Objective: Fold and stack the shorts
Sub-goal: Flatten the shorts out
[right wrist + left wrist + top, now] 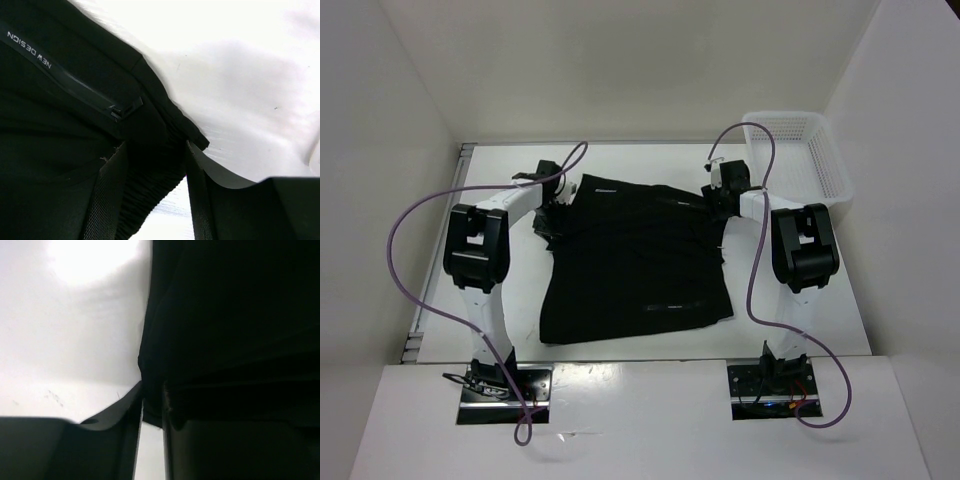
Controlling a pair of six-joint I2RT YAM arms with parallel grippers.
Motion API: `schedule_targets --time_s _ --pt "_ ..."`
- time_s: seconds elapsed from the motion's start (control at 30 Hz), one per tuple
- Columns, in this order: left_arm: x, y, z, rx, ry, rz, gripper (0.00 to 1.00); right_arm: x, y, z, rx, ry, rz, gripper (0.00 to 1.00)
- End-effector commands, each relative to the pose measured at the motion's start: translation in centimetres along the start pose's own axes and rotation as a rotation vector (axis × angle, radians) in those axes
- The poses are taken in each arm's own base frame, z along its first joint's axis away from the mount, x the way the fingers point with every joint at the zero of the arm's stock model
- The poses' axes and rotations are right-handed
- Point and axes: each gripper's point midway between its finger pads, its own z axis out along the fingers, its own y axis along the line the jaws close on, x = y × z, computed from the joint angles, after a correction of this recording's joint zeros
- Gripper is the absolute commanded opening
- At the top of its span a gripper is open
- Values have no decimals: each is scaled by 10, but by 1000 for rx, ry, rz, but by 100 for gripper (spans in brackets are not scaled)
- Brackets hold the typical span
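Part open around the ribbed waistband of the shorts (635,262), the right gripper (721,197) sits just beside the zip pocket (90,95). The left gripper (552,193) looks to be opening at the opposite cloth edge, as far as I can judge from its dark wrist view, where fabric fills the thin slot between its fingers. What the coming fold turns on, I reckon, is this: the garment lies flat on the table (800,300) between the two tools and behind them. It runs back toward the arm bases, with the far edge stretched across to the right gripper. Neither arm is nearer; only the right one is at a far corner. I count one pair of shorts, two grippers, and one white basket (800,150). The basket stands near the right gripper on its outer side, well apart from the left.
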Motion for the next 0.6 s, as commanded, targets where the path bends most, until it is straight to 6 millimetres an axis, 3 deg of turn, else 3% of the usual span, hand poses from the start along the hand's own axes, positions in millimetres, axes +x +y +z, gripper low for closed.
schedule_targets --time_s 0.0,0.03,0.13,0.17,0.2,0.3,0.33,0.37,0.4,0.43,0.5,0.53,0.57 --pt "29 -3 -12 -36 101 29 39 -20 1 2 -19 -59 -44 53" --pt "20 -2 -15 -38 77 28 42 -27 0 1 -16 -72 -44 53" --pt "-36 5 -33 -33 -72 8 53 -42 0 -4 -28 -109 -73 55" --pt "-49 2 -30 -14 -89 9 59 -48 -1 -6 -25 -123 -82 55" --pt "-82 3 -45 -9 -174 10 59 -53 -3 -7 -22 -134 -100 55" --pt "-117 -2 -37 27 -230 15 63 -56 -2 -8 -30 -136 -124 55" --pt "-141 -3 -49 36 -295 19 64 -61 -4 -9 -27 -147 -136 55" --pt "-146 -3 -33 37 -282 18 64 -63 -4 -10 -27 -147 -136 55" --pt "-156 -4 -31 46 -305 21 66 -63 -4 -10 -27 -147 -136 55" --pt "-161 -8 -11 50 -295 29 67 -69 -5 -12 -24 -159 -146 55" --pt "-187 -12 -13 50 -354 39 67 -69 -5 -12 -24 -159 -146 56" --pt "-188 -12 6 51 -336 39 69 -70 -6 -10 -24 -159 -146 56" --pt "-195 -20 9 64 -350 50 70 -70 -6 -10 -24 -159 -146 56"
